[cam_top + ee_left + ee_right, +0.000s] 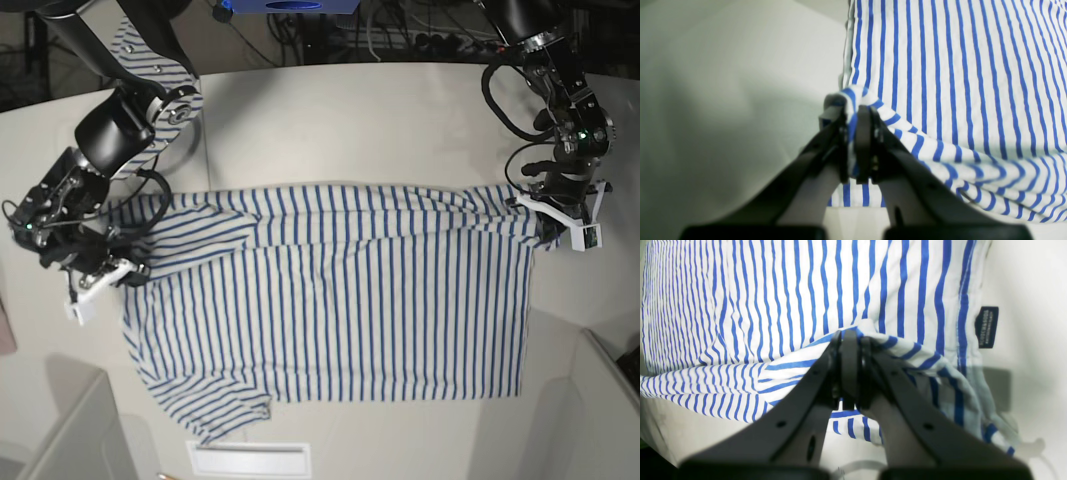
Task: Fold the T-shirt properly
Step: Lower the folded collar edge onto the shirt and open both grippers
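Observation:
The T-shirt (pixel 350 310), white with thin blue stripes, lies spread across the white table (pixel 350 120), one sleeve (pixel 220 410) toward the front left. My left gripper (pixel 853 115) is shut on a bunched fold of the shirt's edge; in the base view it (pixel 545 225) sits at the shirt's far right corner. My right gripper (pixel 850 336) is shut on a fold of striped cloth near the dark label (pixel 987 327); in the base view it (pixel 120 265) is at the shirt's left end. Between the two grips the shirt's far edge is rumpled into a ridge (pixel 340 200).
Another piece of striped cloth (pixel 150 60) shows behind the right arm at the back left. Grey raised panels stand at the front left (pixel 70 430) and front right (pixel 600 400). A white strip (pixel 248 460) lies at the front edge. Cables (pixel 400 40) run behind the table.

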{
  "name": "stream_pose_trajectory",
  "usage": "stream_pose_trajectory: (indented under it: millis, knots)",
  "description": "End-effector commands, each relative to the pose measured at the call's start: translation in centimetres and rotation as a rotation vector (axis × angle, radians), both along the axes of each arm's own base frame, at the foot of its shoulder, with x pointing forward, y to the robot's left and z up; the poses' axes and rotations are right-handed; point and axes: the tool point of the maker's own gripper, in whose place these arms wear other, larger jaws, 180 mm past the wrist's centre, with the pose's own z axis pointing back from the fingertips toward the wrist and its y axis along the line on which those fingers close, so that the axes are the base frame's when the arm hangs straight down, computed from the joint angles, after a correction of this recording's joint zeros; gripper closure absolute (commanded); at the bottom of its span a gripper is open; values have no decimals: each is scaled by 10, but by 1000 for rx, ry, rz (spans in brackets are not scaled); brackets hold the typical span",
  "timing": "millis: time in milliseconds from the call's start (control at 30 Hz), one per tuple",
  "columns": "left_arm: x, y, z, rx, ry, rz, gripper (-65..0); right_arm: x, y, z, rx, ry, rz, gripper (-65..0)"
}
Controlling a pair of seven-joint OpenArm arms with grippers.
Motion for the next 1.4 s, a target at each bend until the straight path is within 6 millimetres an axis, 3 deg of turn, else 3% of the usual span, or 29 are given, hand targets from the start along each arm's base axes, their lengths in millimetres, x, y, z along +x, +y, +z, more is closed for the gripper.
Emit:
stream_pose_trajectory:
  millis: [0, 267, 400, 567, 900, 1133, 1367]
  knots:
    - [8, 5, 16, 24, -51, -4, 0, 16, -10, 21, -15, -73, -15, 0]
    - [17, 8, 26, 37, -76, -6, 0, 21, -15, 27, -21, -111, -33, 0]
    - [22, 0, 23, 31, -69, -31, 0, 27, 5, 18, -7, -93, 33, 0]
    - [31, -2, 13, 21, -42, -54, 0, 37, 12, 14, 31, -133, 19, 0]
    - [53, 3, 13, 17, -38, -67, 0, 47, -1, 28, 10, -164, 8, 0]
    - [58, -8, 5, 20, -11, -112, 0, 44, 7, 15, 43, -128, 18, 0]
    - [67, -5, 13, 29, -30, -116, 0, 50, 5, 19, 49, -172, -4, 0]
